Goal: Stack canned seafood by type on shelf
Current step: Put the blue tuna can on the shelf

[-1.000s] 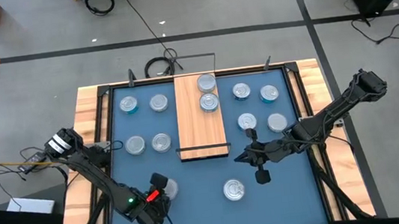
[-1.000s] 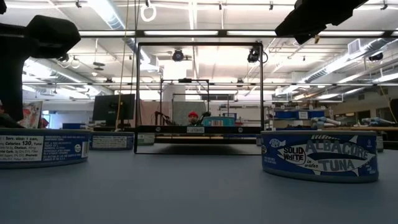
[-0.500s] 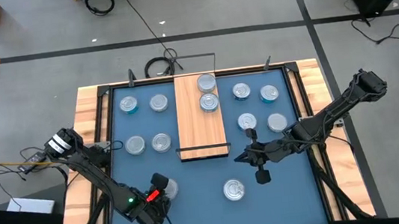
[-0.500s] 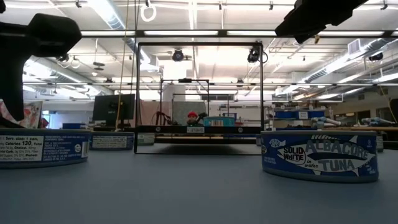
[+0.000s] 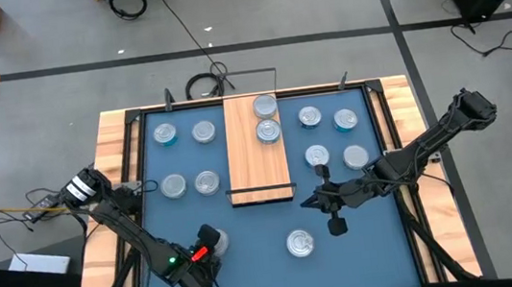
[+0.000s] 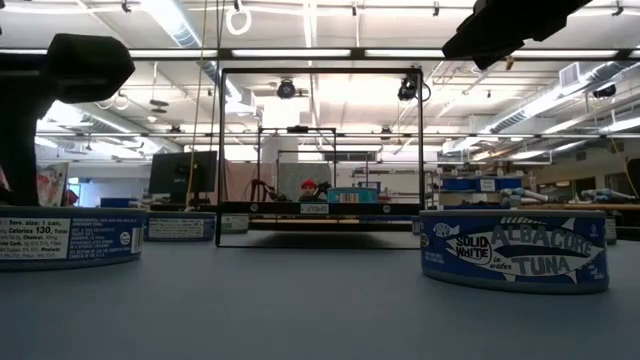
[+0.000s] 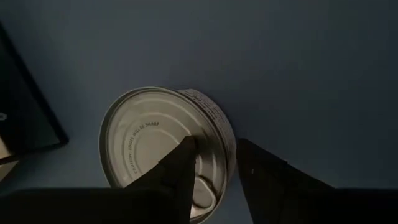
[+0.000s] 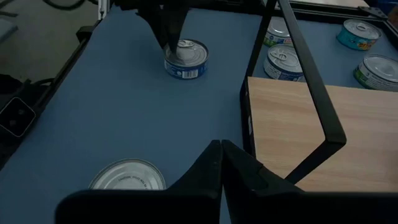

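Observation:
The light-wood shelf (image 5: pixel 259 167) lies in the middle of the blue table, with two tins (image 5: pixel 267 131) on its far half. Other silver-topped tins stand on the table left (image 5: pixel 174 185) and right (image 5: pixel 316 155) of the shelf. My left gripper (image 5: pixel 202 246) (image 7: pixel 216 144) is open and points down over a tin (image 5: pixel 214 237) (image 7: pixel 155 140) (image 8: pixel 185 60) near the table's near-left corner. One finger is over the lid, the other outside the rim. My right gripper (image 5: pixel 305 202) (image 8: pixel 221 148) is shut and hovers by the shelf's near end. My left gripper comes at the tin from above, pointing down, its fingers on either side of the rim (image 7: pixel 225 140). One fingertip (image 7: pixel 185 149) is over the lid and the other is beside the wall. Whether either finger touches the tin, I cannot tell. The tin stands flat on the table.
A blue "Albacore Tuna" tin (image 5: pixel 298 244) (image 6: pixel 515 250) stands alone near the table's near edge, below my right gripper. The shelf's black end frame (image 8: pixel 311 93) rises beside that gripper. Bare blue table (image 5: pixel 254 250) lies between the two near tins.
My left gripper has come down a little toward the tin at the near left. The tins and the right arm have kept still.

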You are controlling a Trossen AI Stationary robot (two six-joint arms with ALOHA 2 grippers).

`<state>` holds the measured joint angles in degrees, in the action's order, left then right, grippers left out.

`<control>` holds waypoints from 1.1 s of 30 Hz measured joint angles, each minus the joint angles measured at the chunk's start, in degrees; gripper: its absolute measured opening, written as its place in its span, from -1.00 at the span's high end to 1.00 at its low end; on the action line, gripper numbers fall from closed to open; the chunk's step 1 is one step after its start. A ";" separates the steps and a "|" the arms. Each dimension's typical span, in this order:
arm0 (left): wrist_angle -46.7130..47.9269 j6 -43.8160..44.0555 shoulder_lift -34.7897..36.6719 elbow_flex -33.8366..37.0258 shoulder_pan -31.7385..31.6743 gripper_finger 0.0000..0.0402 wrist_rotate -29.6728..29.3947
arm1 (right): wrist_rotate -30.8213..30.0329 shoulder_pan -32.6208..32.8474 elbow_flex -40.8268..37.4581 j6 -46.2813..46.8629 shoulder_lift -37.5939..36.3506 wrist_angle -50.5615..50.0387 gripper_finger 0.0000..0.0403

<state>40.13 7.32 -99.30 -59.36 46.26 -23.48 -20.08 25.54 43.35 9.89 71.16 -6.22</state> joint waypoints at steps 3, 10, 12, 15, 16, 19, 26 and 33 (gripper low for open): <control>0.03 1.22 -1.00 -0.17 0.09 0.42 -0.63 | 0.00 0.00 0.00 0.00 0.00 0.00 0.91; -0.12 2.19 -1.25 -0.26 0.10 0.80 -0.72 | -0.02 -0.02 0.00 0.00 0.00 0.05 0.91; -0.17 2.26 -1.27 -0.26 0.06 0.93 -1.06 | 0.00 0.00 0.00 0.00 0.00 0.07 0.91; 0.74 2.33 -1.41 -1.13 -0.07 0.96 -0.78 | 0.00 -0.02 0.00 0.00 0.00 0.11 0.91; 1.27 2.33 -1.50 -1.60 -0.12 0.97 -0.74 | -0.01 -0.02 0.00 0.00 0.00 0.09 0.91; 2.83 2.31 -1.71 -3.37 -0.48 0.99 0.56 | 0.00 0.00 0.00 0.00 0.00 0.09 0.91; 5.28 2.42 0.05 -5.66 -2.42 0.99 1.67 | 0.03 0.13 0.00 0.00 0.00 0.09 0.88; 3.49 3.34 3.81 -7.25 -5.54 1.00 1.69 | -2.80 1.66 0.00 -0.23 0.00 0.20 0.65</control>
<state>43.63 10.66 -95.50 -66.61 40.72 -21.79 -22.88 27.20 43.35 9.66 71.16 -6.02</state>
